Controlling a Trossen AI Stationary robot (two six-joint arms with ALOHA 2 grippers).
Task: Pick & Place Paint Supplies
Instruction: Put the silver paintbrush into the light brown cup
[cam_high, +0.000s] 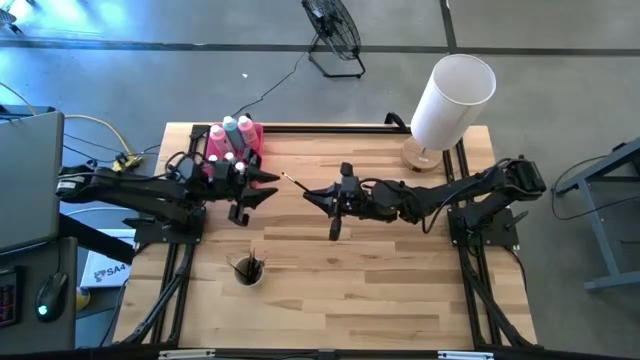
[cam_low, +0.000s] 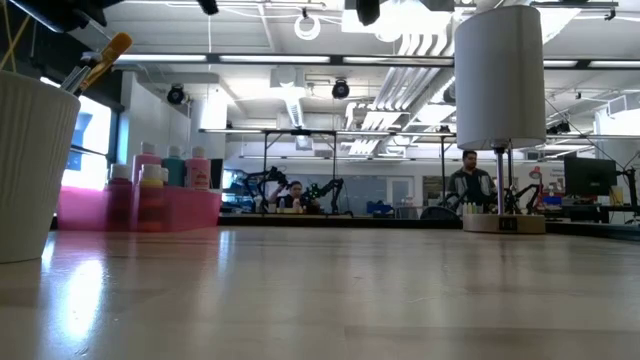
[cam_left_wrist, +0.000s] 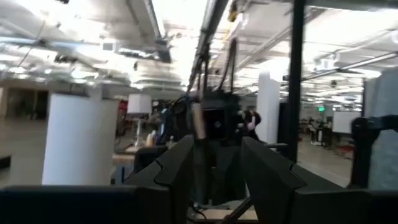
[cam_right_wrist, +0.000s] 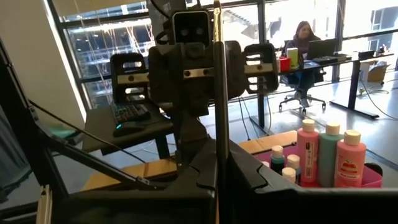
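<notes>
— How's the light?
— Bright ceiling strips glare overhead; sheen streaks the desk (cam_low: 330, 300).
— Focus?
— Soft behind the left tool (cam_left_wrist: 214, 165); window backlight silhouettes the arm beyond the right tool (cam_right_wrist: 217, 168).

Left tool (cam_left_wrist: 214, 168) fingers parted — a thin brush (cam_left_wrist: 198, 121) upright between them, right arm (cam_left_wrist: 217, 124) beyond.

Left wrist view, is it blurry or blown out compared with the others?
Left wrist view: soft and hazy, ceiling lights blown out. Right wrist view: sharper, squeeze bottles crisp, bright windows behind. Low view: white cup out of focus up close, glare streaks on the table.
</notes>
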